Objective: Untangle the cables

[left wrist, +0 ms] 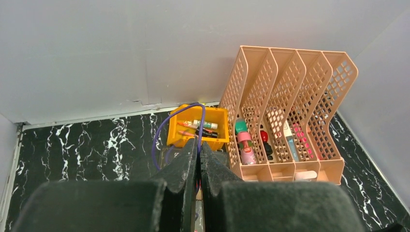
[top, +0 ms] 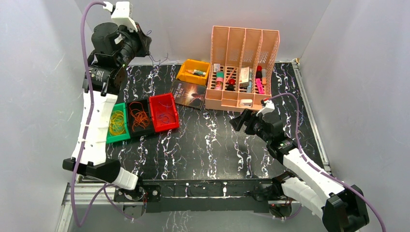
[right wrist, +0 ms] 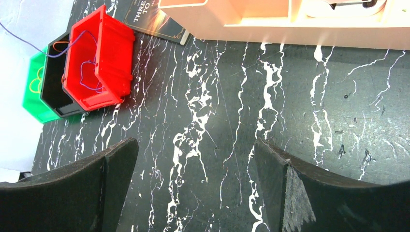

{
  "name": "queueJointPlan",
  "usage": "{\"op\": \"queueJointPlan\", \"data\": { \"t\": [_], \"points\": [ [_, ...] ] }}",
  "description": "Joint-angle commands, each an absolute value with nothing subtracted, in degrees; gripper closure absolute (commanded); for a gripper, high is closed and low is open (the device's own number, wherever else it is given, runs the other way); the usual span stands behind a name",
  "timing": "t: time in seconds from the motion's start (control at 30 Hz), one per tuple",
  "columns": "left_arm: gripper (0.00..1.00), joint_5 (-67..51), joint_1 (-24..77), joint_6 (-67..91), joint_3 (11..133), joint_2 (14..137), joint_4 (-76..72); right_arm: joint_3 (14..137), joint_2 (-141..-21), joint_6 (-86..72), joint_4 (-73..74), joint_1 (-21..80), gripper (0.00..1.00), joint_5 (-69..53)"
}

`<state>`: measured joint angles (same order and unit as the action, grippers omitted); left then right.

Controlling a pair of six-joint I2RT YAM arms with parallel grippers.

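Left gripper raised high and clamped shut on a loop of purple cable, arching up and to the left of the closed fingertips. Just ahead of and below those fingertips, a yellow bin of small items; to its right, a pink file rack.

Far below that gripper, back toward the arm's base, three bins in a row: green bin with yellow cables, black bin with orange cables, red bin with more purple cable, one strand of it stretched out over the black bin's rim.

Right gripper low over the marbled table, fingers spread wide and released, the three bins ahead and to its left, the rack's base straight ahead.
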<state>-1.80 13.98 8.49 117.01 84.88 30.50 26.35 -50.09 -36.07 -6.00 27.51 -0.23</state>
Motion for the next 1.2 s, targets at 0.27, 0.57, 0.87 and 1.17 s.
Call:
{"op": "queueJointPlan", "data": {
  "t": [0.27, 0.57, 0.87, 1.17],
  "points": [
    [1.0, 1.05, 13.74, 7.55, 110.52, 79.15, 28.34, 25.83, -50.0, -36.99, -8.35, 27.66, 0.02, -1.13],
    [1.0, 1.17, 13.77, 8.59, 103.14, 76.72, 26.89, 25.76, -49.92, -37.18, -7.88, 27.6, 0.02, -1.27],
    [1.0, -0.41, 13.76, 9.66, 97.55, 76.39, 26.41, 25.49, -49.3, -37.11, -7.32, 27.63, 0.02, -0.99],
    [1.0, -0.69, 13.76, 11.29, 90.47, 75.06, 25.31, 25.32, -50.15, -37.24, -7.86, 27.6, 0.02, -0.85]
  ]
}}
